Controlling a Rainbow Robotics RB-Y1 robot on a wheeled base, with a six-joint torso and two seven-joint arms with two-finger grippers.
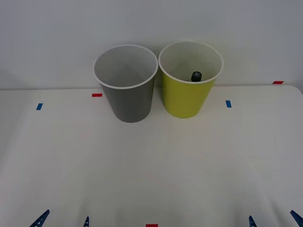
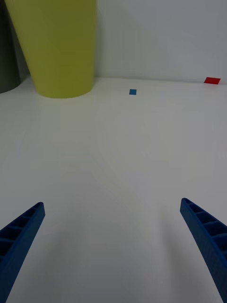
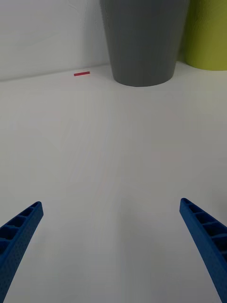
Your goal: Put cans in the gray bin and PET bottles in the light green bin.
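The gray bin (image 1: 127,90) and the light green bin (image 1: 189,92) stand side by side against the back wall, gray on the left. Over the light green bin's front rim I see the black cap of a PET bottle (image 1: 196,75) inside it. The depth of the gray bin is hidden, and any cans are out of view. My left gripper (image 1: 63,222) and right gripper (image 1: 273,221) are both open at the table's near edge, holding nothing. The left wrist view faces the gray bin (image 3: 142,42). The right wrist view faces the light green bin (image 2: 56,47).
The white table (image 1: 151,165) stretches between the grippers and the bins. Small tape marks lie on it: red (image 1: 97,95), blue (image 1: 39,106), blue (image 1: 228,103), red (image 1: 278,82) and red at the front edge (image 1: 151,225).
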